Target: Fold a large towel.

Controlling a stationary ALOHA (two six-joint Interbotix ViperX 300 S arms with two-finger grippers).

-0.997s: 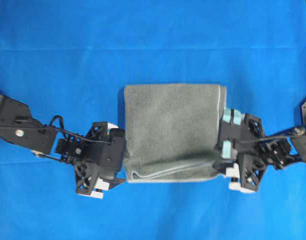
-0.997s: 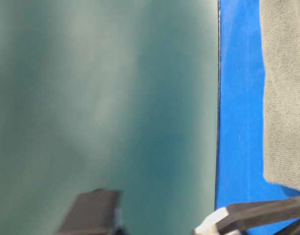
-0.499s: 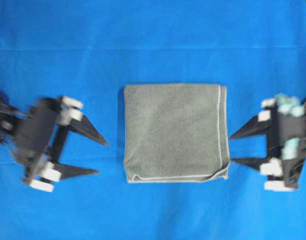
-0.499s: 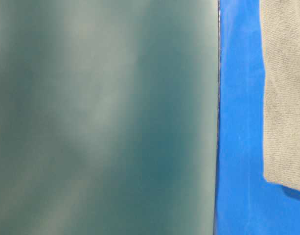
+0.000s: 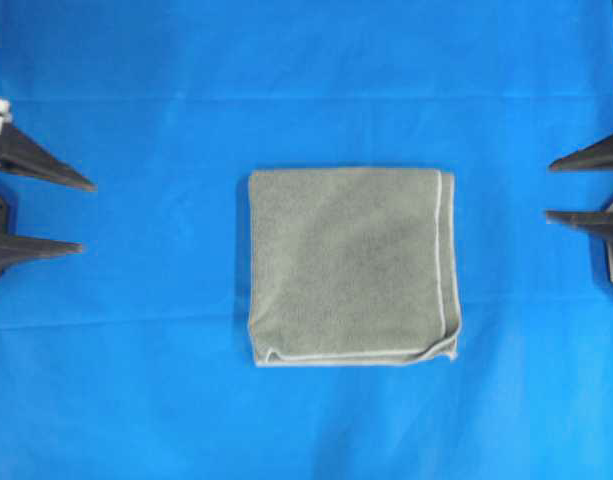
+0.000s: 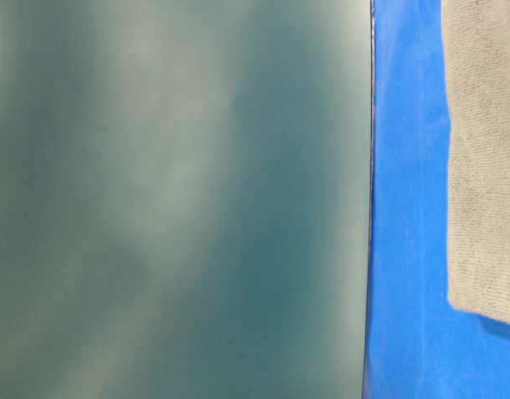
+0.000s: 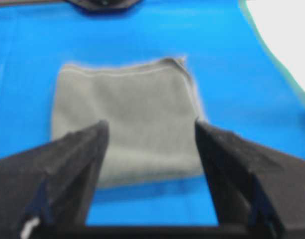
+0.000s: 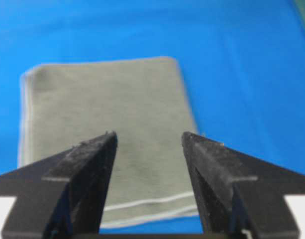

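Centre of blue sheet [image 5: 136, 400], overhead: towel [image 5: 348, 265], folded, flat. Left gripper [image 5: 76, 216] and right gripper [image 5: 551, 190] spread, empty, well apart at frame edges, bodies cut off. Table-level view: towel edge only, left side blurred.

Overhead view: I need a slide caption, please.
Folded towel lies on the blue sheet; left gripper and right gripper open, apart.

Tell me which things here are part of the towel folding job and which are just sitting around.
Part of the job:
- towel, folded, lying flat
- left end effector, open, clear of the towel
- right end effector, open, clear of the towel

Just there:
- blue sheet under the towel
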